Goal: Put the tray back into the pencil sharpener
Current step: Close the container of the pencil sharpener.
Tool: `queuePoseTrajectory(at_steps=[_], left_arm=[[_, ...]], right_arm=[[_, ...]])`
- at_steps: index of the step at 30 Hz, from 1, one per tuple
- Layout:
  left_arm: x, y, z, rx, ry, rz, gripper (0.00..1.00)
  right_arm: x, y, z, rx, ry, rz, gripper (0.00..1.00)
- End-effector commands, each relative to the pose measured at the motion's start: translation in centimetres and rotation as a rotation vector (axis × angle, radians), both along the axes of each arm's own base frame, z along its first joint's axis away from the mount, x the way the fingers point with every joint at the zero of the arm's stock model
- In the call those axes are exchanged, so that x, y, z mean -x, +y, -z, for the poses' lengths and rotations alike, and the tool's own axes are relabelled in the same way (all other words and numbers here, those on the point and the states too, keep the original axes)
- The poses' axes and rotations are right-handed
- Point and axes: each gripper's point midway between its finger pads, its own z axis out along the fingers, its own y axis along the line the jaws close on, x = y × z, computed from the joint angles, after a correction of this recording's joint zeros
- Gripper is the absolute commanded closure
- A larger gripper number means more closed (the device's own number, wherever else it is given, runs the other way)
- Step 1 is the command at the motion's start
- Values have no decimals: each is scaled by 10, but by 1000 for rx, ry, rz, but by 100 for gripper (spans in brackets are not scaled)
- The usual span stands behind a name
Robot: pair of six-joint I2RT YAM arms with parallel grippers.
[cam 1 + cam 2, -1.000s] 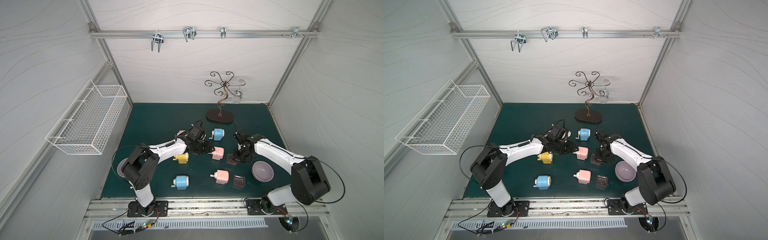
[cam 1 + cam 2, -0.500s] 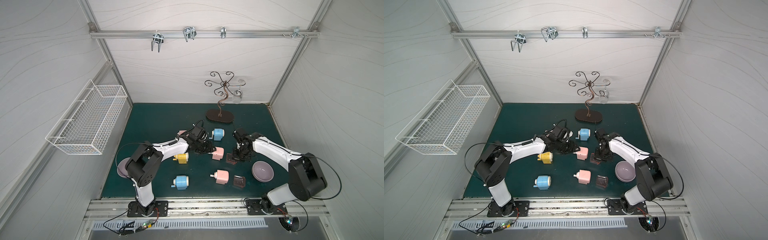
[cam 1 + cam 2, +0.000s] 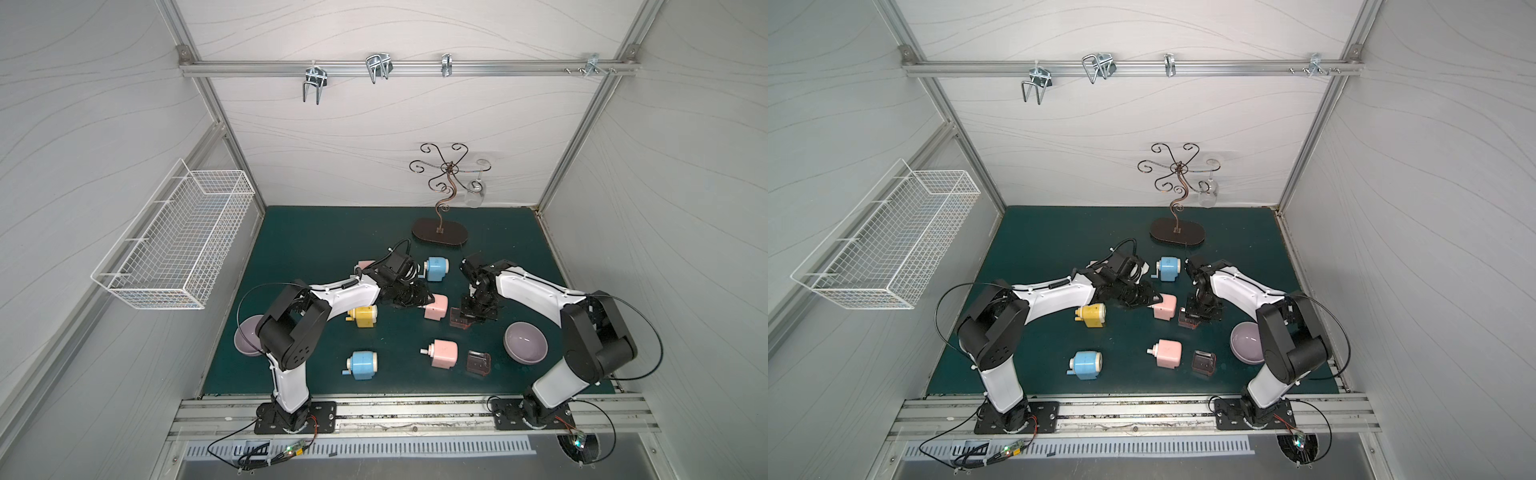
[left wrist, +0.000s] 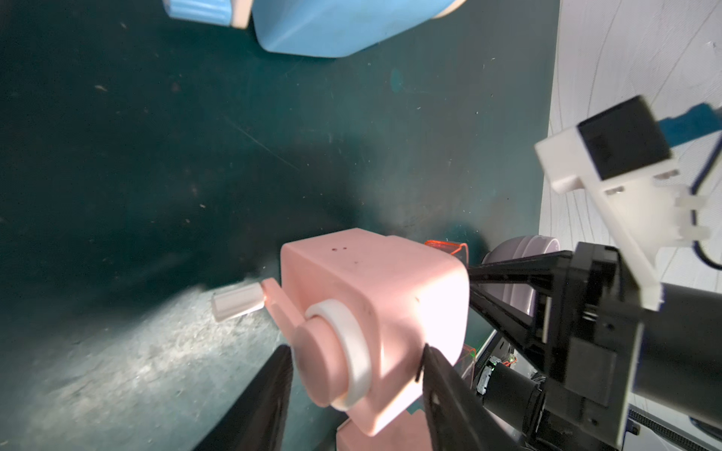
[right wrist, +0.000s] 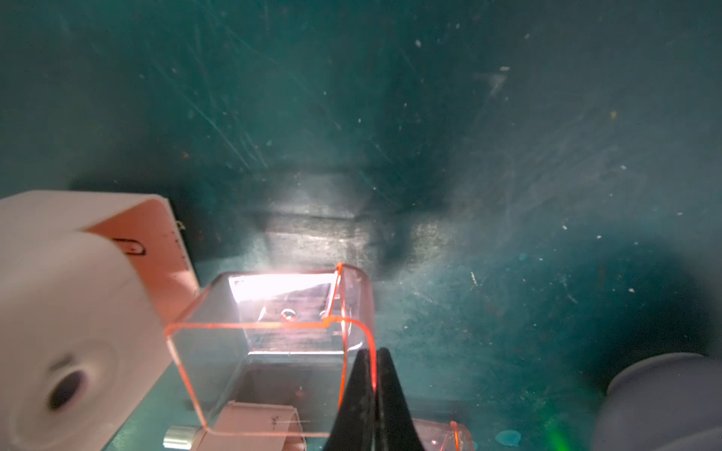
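Right hand (image 5: 373, 361) pinches one wall of the transparent tray (image 5: 273, 308), just right of the pink sharpener (image 4: 371, 281) at desk (image 3: 332, 232) centre. Left hand (image 4: 353, 359) straddles the sharpener; grip cannot be confirmed.

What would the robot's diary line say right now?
left hand: around pink plastic pencil sharpener | right hand: shut on clear orange-edged plastic tray, at its wall | tray: beside sharpener, not yet in

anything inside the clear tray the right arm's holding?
Looks empty: through the clear tray the green mat and glare show, no shavings seen. The right fingers pinch one wall and hide the bit behind them; glare washes out part of the floor.
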Motion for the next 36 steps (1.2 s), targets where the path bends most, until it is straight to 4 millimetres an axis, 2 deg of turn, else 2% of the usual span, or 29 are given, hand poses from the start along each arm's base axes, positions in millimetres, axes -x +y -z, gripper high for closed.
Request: queuePoseTrajectory(at_steps=[1, 12, 36], left_arm=[[-9, -15, -14, 45, -47, 29, 45], [-6, -17, -10, 42, -37, 41, 46], [-5, -23, -7, 46, -26, 56, 46]], right_arm=[[3, 4, -1, 0, 28, -18, 100], [-2, 7, 2, 13, 65, -28, 100], [-9, -1, 14, 101, 102, -17, 100]])
